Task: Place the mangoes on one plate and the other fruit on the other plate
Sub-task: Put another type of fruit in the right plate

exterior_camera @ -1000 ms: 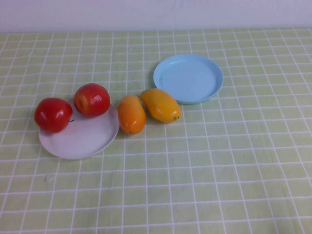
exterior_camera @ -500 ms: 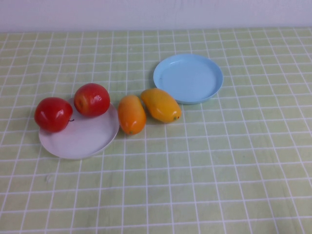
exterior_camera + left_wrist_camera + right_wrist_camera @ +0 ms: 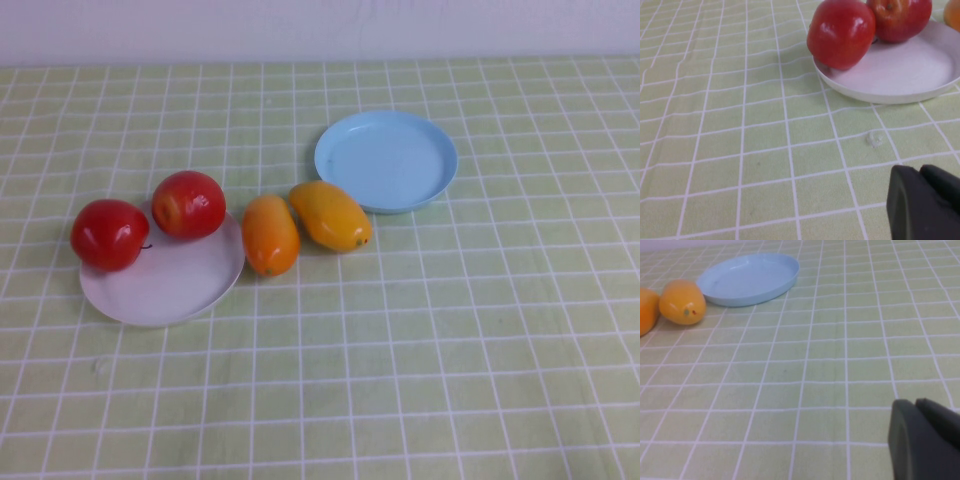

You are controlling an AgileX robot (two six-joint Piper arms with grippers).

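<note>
Two red apples (image 3: 109, 235) (image 3: 188, 204) rest on the far-left rim of the white plate (image 3: 165, 290). Just right of that plate, on the cloth, lie the deeper orange mango (image 3: 270, 235) and the yellower mango (image 3: 331, 215), side by side. The light blue plate (image 3: 386, 160) stands empty behind them to the right. Neither arm shows in the high view. My left gripper (image 3: 920, 172) is shut and empty, low over the cloth short of the white plate (image 3: 910, 70). My right gripper (image 3: 916, 405) is shut and empty, well short of the blue plate (image 3: 747, 277).
A green checked cloth (image 3: 450, 330) covers the whole table. A small pale mark (image 3: 874, 138) sits on the cloth in front of the white plate. A pale wall (image 3: 320, 25) runs along the far edge.
</note>
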